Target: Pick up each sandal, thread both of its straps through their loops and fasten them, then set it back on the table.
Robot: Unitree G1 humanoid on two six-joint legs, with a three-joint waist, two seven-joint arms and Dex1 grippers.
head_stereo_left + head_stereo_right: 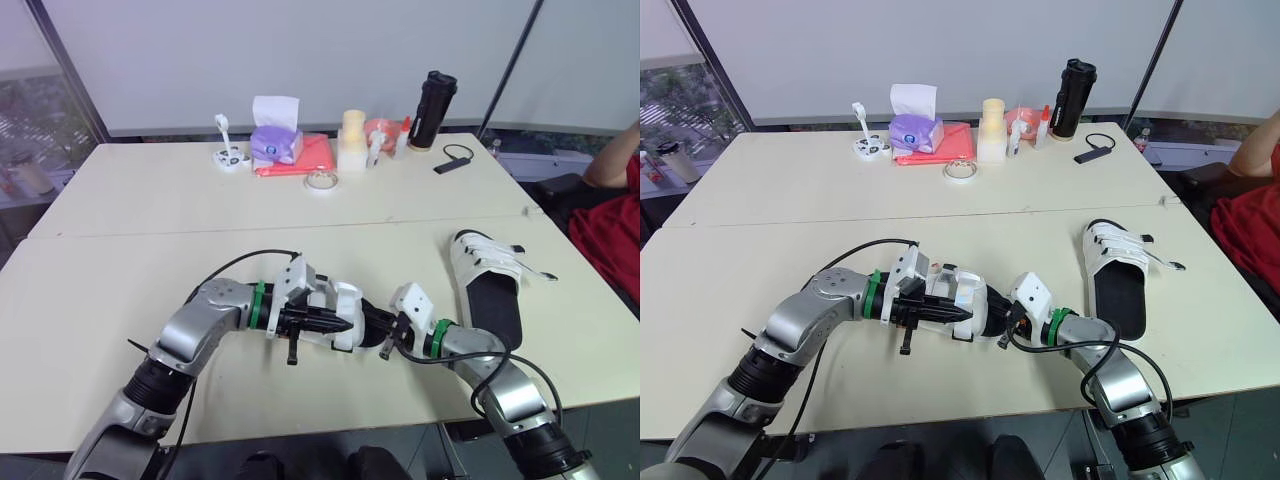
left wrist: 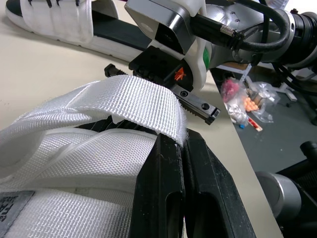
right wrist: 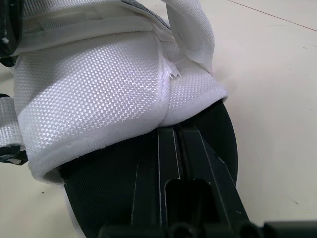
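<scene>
One white sandal (image 1: 345, 308) with a black footbed is held just above the near part of the table (image 1: 150, 230), lying crosswise between the two arms. The left gripper (image 1: 336, 322) is set against this sandal's upper. In the left wrist view its two black fingers (image 2: 158, 188) are seen pressed together on the free edge of a white woven strap (image 2: 143, 101), which arches up from the upper and is pinched at its end. The right gripper (image 1: 388, 345) is met at the opposite end of the same sandal. In the right wrist view its fingers (image 3: 148, 193) are seen pressed together, with no visible gap, lying along the black footbed with their tips reaching under the rim of the white upper. Whether anything is caught between them cannot be told. The second sandal (image 1: 487, 280) is laid flat on the table to the robot's right, well apart from both grippers, sole down, with strap ends sticking out toward the table's right edge. A roll of tape (image 1: 321, 180) and a black bottle (image 1: 433, 110) are placed near the far edge, and a person (image 1: 615, 215) in red is seated at the right.
</scene>
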